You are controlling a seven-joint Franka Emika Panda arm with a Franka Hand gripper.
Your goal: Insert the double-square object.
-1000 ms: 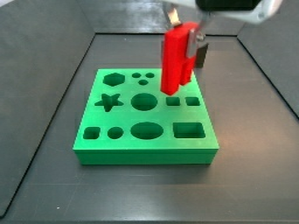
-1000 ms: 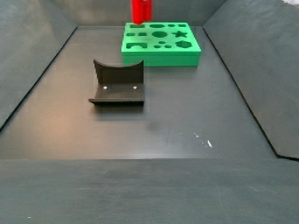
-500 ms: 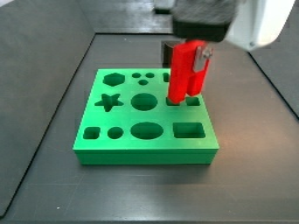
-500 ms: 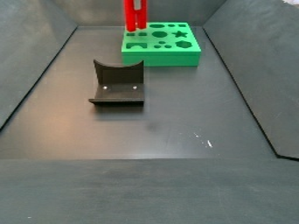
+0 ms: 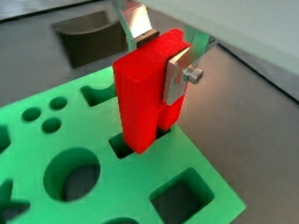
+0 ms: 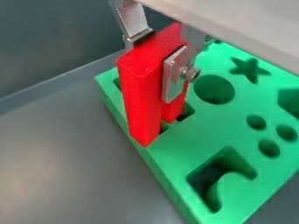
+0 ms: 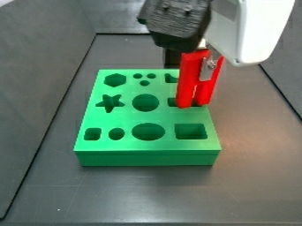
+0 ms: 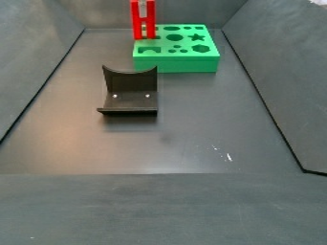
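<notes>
The double-square object [image 5: 146,92] is a tall bright red piece of two joined square bars. It is held upright with its lower end just above the paired square holes of the green block [image 5: 82,131]. It shows in both wrist views [image 6: 146,83] and both side views [image 7: 196,78] [image 8: 141,19]. My gripper [image 5: 155,54] is shut on its upper part; one silver finger [image 5: 177,74] presses its side. In a side view the gripper [image 7: 200,62] is at the block's [image 7: 147,119] right side. The block [image 8: 177,45] lies at the far end of the floor.
A dark grey block with a curved notch [image 8: 128,91] stands on the dark floor, well away from the green block. The green block [image 6: 233,122] has several other holes: star, circles, a rounded slot. Dark walls enclose the floor.
The gripper has moved down and to the block's right side with the red piece. The piece's lower end has come down to just above the paired square holes.
</notes>
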